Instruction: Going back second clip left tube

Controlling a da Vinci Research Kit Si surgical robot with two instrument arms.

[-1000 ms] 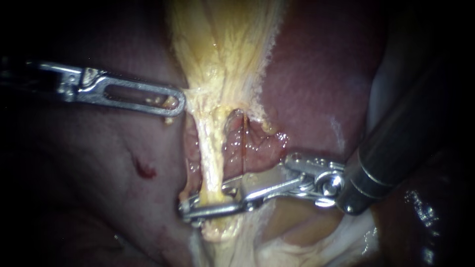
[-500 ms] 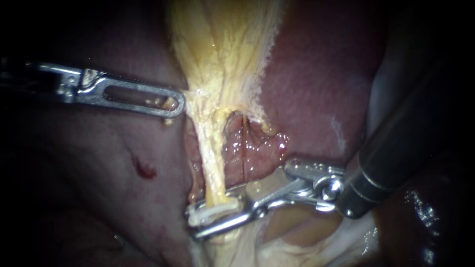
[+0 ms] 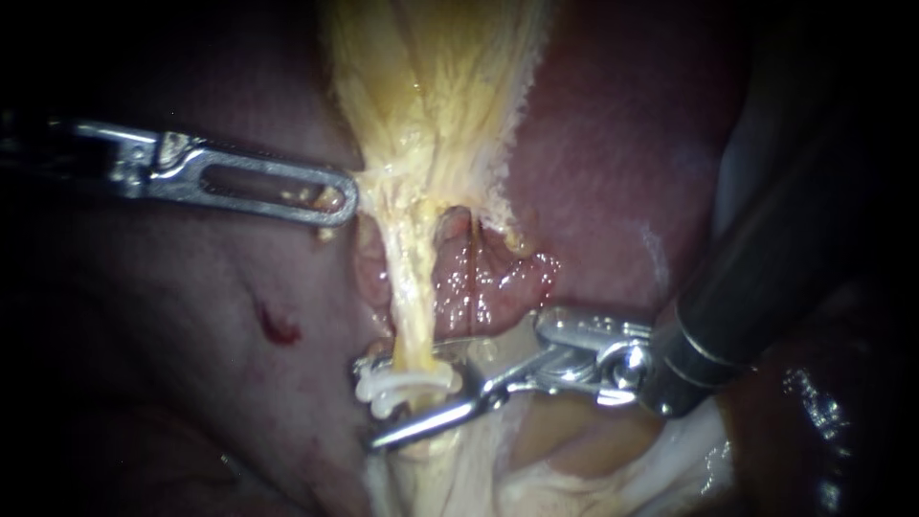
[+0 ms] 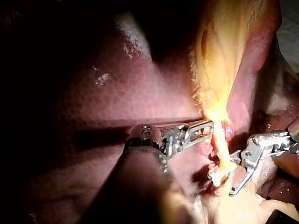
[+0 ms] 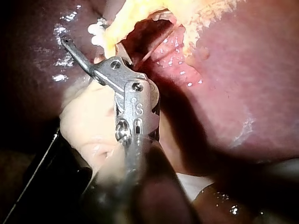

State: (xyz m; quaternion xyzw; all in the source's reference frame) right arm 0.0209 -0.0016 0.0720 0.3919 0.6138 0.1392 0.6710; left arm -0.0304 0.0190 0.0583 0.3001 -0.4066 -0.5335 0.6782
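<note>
The left tube (image 3: 407, 306) is a pale yellow strand that runs down from the gallbladder (image 3: 431, 86). A white clip (image 3: 400, 386) sits across its lower end, also seen in the left wrist view (image 4: 216, 176) and the right wrist view (image 5: 95, 31). My right instrument (image 3: 383, 410) comes in from the right, its jaws open on either side of the clip; the lower jaw hangs free below it. My left instrument (image 3: 340, 199) holds the yellow tissue at the gallbladder's neck, jaws shut on it (image 4: 208, 129).
Dark red liver (image 3: 613, 172) lies on both sides. A thin reddish strand (image 3: 473, 273) runs right of the left tube over wet pink tissue. A small bleeding spot (image 3: 280, 327) marks the liver at the left. Pale fatty tissue (image 3: 574, 469) lies under my right instrument.
My right instrument's jaws have opened from around the left tube's lower end, and the white clip now shows on the tube. The lower jaw swung down. My left instrument stayed still.
</note>
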